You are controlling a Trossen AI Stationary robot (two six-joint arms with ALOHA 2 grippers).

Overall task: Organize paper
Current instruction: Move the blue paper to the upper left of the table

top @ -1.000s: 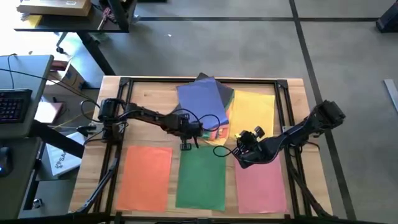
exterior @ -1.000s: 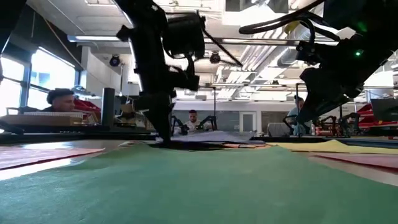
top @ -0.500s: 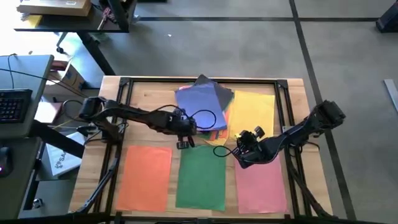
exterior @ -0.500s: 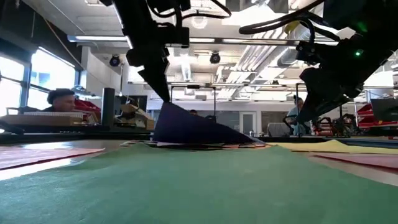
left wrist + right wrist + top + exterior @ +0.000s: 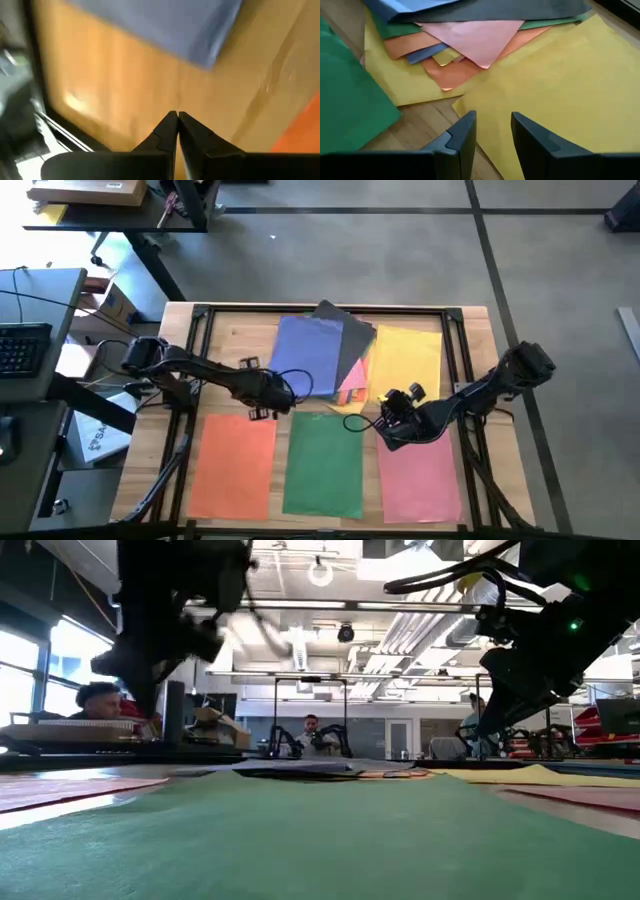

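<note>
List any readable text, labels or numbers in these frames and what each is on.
No text reads clearly in any view.
White box off the table's left edge: dark print, too small to read.
Coloured paper, e.g. blue sheet, green sheet, orange sheet: plain, no print.
Left gripper and right gripper: no markings visible.
Room behind the table in the low view: no legible signs.
</note>
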